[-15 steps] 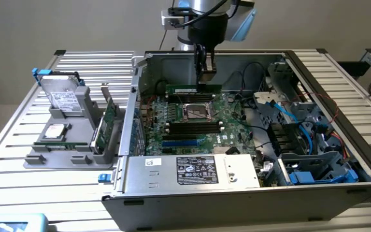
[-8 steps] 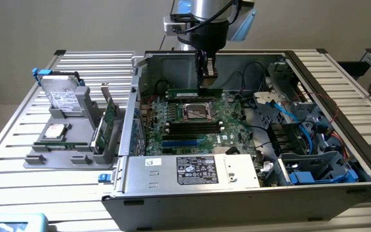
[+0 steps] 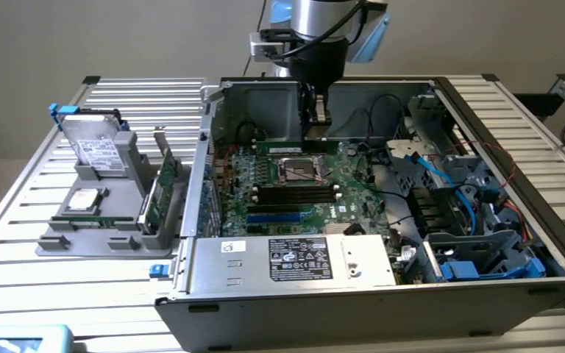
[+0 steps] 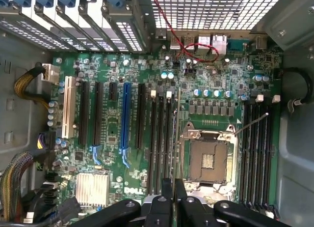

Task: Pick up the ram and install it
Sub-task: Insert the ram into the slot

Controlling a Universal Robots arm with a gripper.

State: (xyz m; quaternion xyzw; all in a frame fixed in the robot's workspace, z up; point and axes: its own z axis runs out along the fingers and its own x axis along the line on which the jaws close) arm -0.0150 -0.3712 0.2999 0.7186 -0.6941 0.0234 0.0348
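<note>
I have the ram (image 3: 297, 145) in the claw (image 3: 313, 131). The fingers are pinched narrow on its upper edge, and the green stick hangs level below them inside the open computer case (image 3: 361, 312).

On the wrist camera the ram (image 4: 177, 133) shows edge-on as a thin pale line. It runs out from between the two black fingers (image 4: 167, 195), with the claw (image 4: 173, 185) closed tight on it. That line runs parallel to a bank of black memory slots (image 4: 162, 138) and lies between them and the bare processor socket (image 4: 208, 160). A second bank of slots (image 4: 260, 148) sits on the other side of the socket.

In the exterior view the stick appears over the far edge of the processor socket (image 3: 302, 171), above the motherboard (image 3: 263, 176). I cannot tell whether it touches the board. The memory slots (image 3: 293, 193) show on the near side of the socket.

At the front of the case sits a power supply box (image 3: 297, 261) with a white label. Blue cables (image 3: 440, 173) run along the exterior view's right.

Outside the case, to the exterior view's left, a grey holder (image 3: 96, 235) rests on the slatted table (image 3: 27, 294). It carries a tall green card (image 3: 168, 173) standing on edge and a hard drive (image 3: 96, 147) propped upright.
</note>
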